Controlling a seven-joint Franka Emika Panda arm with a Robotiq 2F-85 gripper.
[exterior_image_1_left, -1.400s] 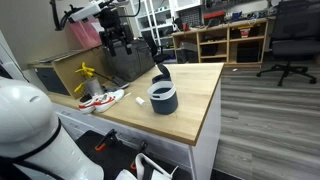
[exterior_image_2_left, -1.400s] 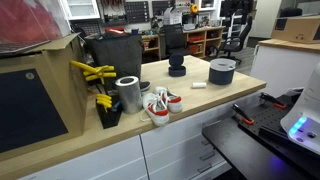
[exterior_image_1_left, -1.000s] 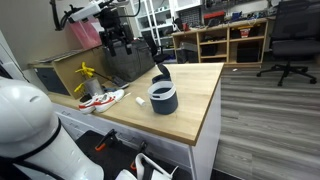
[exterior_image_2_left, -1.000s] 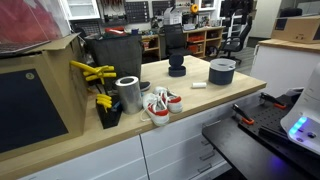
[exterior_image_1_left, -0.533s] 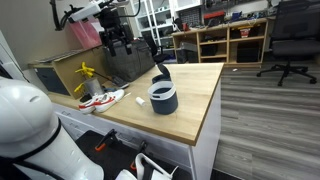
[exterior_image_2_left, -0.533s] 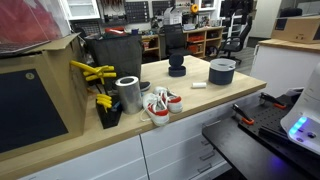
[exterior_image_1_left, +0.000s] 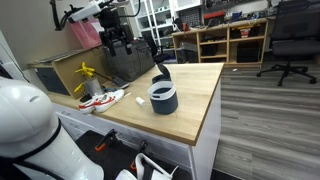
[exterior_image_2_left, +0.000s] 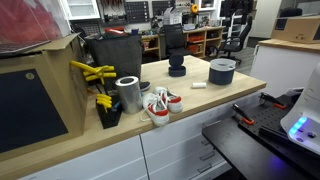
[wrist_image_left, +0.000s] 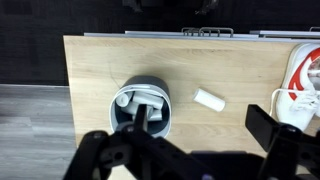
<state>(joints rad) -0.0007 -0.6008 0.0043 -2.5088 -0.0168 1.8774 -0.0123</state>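
Nothing moved; blurred fingers cover the container's near rim.

Exterior view: set high off one end of the tabletop, looking down along it toward shelving; pot mid-frame.
Exterior view: low, near the long edge, pot far at upper right.
Wrist view: straight down from well above.
All three share the pot and the shoes.
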